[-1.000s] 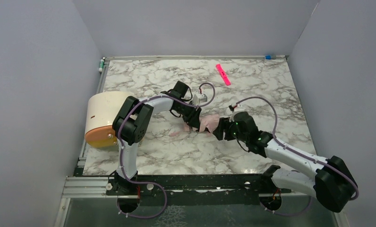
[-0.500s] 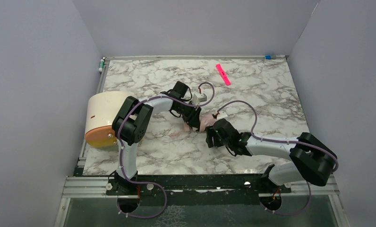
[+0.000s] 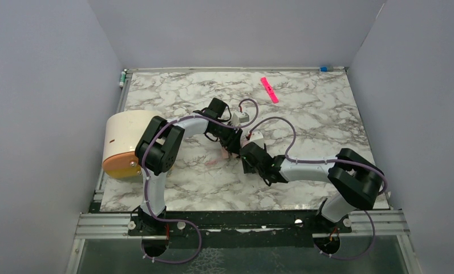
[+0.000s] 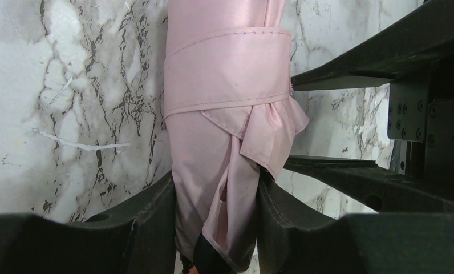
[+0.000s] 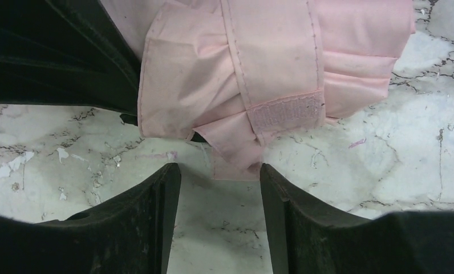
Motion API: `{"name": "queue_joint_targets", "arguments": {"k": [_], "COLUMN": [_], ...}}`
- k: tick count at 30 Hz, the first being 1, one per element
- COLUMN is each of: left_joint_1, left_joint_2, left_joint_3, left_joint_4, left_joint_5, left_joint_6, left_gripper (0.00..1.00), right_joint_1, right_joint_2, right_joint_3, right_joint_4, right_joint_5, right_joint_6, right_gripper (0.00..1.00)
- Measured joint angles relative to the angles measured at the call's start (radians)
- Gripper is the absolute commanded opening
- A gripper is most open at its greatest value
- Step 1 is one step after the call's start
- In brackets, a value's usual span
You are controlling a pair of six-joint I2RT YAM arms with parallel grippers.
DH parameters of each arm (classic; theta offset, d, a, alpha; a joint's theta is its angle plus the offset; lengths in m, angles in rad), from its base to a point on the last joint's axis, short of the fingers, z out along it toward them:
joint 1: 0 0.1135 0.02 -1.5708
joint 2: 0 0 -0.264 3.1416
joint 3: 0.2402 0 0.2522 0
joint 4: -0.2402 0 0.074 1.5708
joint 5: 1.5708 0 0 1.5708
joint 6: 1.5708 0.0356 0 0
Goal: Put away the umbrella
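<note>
Umbrella (image 4: 225,97) clenched in left claw (image 4: 216,191), just ahead of released right claw (image 5: 220,180)

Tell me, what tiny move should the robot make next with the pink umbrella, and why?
Probably the right gripper should nudge forward and pinch the strap's Velcro end. The left gripper clamps the folded umbrella, the Velcro faces up and looks unfastened, and the right jaws stand open just short of it.

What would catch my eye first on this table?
The folded pale pink umbrella in the centre, pinched by the left gripper, with the right gripper open at its strapped end. Then the big cream cylinder at the left edge and a bright pink strip near the back.
</note>
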Motion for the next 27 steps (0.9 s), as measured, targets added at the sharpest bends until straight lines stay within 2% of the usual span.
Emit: {"name": "queue_joint_targets", "arguments": {"k": [17, 22, 27], "left_joint_1": [0.008, 0.008, 0.012], "left_joint_2": [0.0, 0.0, 0.0], "left_joint_3": [0.0, 0.0, 0.0], "left_joint_4": [0.0, 0.0, 0.0], "left_joint_5": [0.0, 0.0, 0.0], "left_joint_6": [0.001, 0.001, 0.001], "left_gripper": [0.0, 0.0, 0.0], "right_joint_1": [0.0, -0.003, -0.019], "right_joint_2": [0.043, 0.047, 0.045], "right_joint_3": [0.03, 0.03, 0.022], "right_joint_4": [-0.014, -0.008, 0.01], "right_joint_5": [0.07, 0.078, 0.076], "right_joint_6": [0.093, 0.098, 0.103], "right_gripper": [0.36, 0.23, 0.07]}}
